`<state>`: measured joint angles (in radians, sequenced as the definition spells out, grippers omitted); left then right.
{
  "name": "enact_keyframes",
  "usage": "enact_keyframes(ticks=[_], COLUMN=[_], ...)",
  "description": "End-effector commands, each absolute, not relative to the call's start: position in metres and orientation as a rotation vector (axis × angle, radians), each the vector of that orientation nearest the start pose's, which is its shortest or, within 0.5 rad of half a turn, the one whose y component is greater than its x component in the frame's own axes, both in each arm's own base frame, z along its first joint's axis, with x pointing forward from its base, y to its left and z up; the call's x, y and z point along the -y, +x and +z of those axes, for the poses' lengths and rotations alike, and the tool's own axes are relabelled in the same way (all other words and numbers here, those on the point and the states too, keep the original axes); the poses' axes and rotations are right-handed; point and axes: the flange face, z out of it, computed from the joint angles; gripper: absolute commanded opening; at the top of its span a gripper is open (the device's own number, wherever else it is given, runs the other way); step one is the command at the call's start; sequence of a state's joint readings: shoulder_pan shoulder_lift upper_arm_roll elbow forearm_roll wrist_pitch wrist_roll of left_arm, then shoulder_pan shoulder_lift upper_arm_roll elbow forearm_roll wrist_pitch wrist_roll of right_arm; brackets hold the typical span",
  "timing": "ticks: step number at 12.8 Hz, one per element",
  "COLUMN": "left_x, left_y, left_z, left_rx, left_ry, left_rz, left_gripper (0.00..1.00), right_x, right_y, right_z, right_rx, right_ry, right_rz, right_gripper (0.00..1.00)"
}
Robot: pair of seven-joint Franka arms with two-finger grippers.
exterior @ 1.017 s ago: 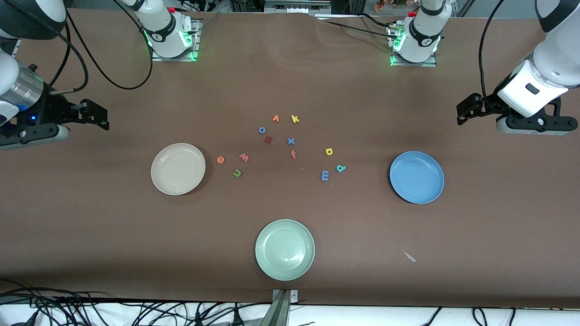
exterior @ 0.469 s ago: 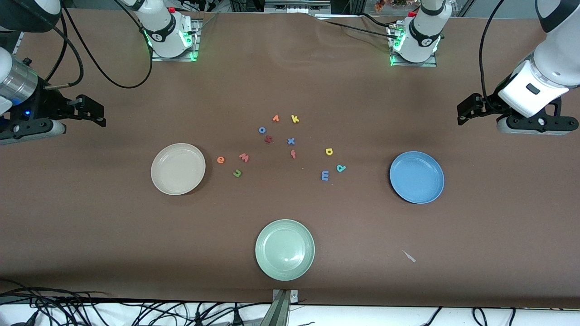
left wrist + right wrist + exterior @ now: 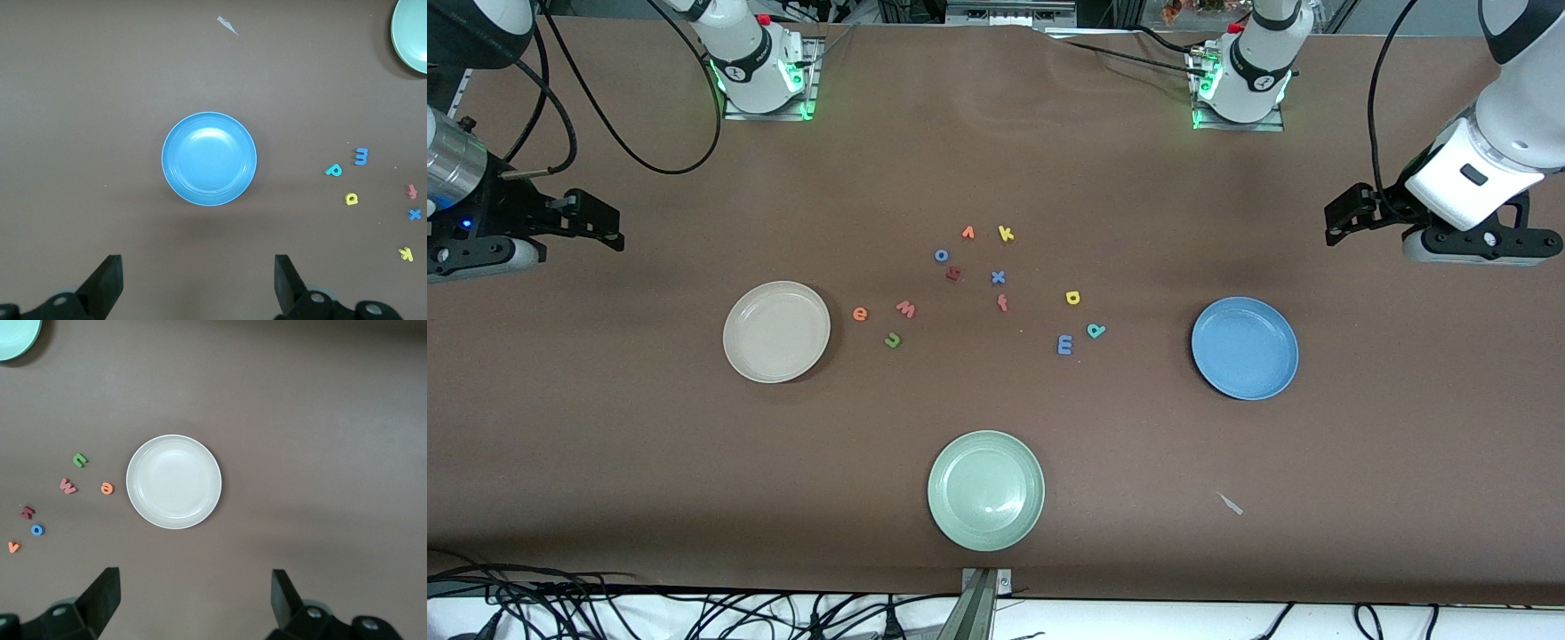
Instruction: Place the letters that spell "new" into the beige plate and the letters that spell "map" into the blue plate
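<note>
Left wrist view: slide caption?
Open left gripper over bare table beside the empty blue plate; m, a, p letters still loose.

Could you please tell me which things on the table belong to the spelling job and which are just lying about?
Belong to the job:
- green n, orange e, pink-red w
- beige plate
- light-blue m, yellow a, teal p
- blue plate

Lying about:
- pale green plate
- yellow k, blue x, blue o
- dark red h, orange-red f, orange v
- paper scrap

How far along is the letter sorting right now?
Nothing done: beige plate and blue plate hold nothing. Nothing in hand: right gripper and left gripper hang open above the table's ends. Left: n, e, w, m, a, p.
</note>
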<state>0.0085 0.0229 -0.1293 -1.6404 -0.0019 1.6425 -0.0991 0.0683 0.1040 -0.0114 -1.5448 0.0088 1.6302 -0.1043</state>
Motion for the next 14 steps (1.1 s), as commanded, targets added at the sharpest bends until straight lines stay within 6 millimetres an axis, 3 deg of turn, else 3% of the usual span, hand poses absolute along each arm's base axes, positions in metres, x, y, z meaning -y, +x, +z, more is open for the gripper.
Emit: enact_keyframes(ticks=[1,4,14], left_x=[0.0625,0.0625,0.0669], left_y=[0.5604,0.5603,0.5596], left_z=[0.5906,0.5905,0.5903], left_rx=[-0.061,-0.061,-0.068], left_ry=[-3.127,-3.127,-3.128], left_rz=[0.041,0.043,0.046], left_gripper=[1.0,1.0,1.0], right_x=[-0.0334,-0.0328,-0.0393], right_y=[0.5905,0.5904,0.5903], right_z=[0.5817,0.5741,0.5758], right_rx=[0.266,0.269,0.3], right_ry=[-3.11,-3.114,-3.169], right_rz=[0.03,0.069,0.065], right_gripper=[1.0,1.0,1.0])
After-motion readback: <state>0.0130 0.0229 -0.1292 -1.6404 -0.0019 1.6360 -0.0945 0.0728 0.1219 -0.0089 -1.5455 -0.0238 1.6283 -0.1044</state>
